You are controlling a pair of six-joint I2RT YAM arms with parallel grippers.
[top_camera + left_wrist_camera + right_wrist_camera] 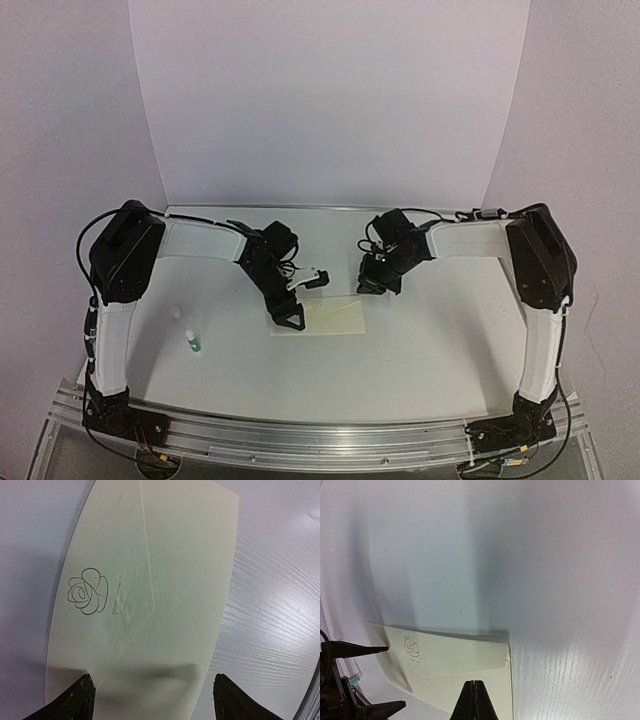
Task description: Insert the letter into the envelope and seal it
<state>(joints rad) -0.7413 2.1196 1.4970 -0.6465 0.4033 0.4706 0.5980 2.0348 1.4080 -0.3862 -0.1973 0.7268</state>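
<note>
One envelope: the envelope (pixel 330 318) (pixel 150 605) (pixel 465 675) lies flat at the middle of the table (pixel 430 350), its long side running left to right, between the two grippers.
Flap: the triangular flap (pixel 115 545) is folded down onto the body, with a small rose mark (pixel 87 592) on it. Whether it is stuck down cannot be told.
Letter: no bordered sheet shows in any view. It is probably already inside, though that is a judgement.
Left gripper: the left gripper (pixel 290 318) (pixel 153 680) (pixel 380 679) is spread wide and holds nothing. It sits low over the envelope's left end, one finger over a corner and the other just off the edge.
Right gripper: the right gripper (pixel 375 283) (pixel 475 685) is pressed together and empty, near the envelope's right end and above it.
Step in hand: sealing, by the look of it.
Doing it well: hold one end down so the paper cannot slide on the smooth table. Run the closed fingertips along the flap's two edges toward the point, pressing flat rather than digging in, since an edge-on tip could wrinkle or lift the paper.
Further out: a small bottle (pixel 193 342) stands near the left arm, well apart from the envelope.
</note>
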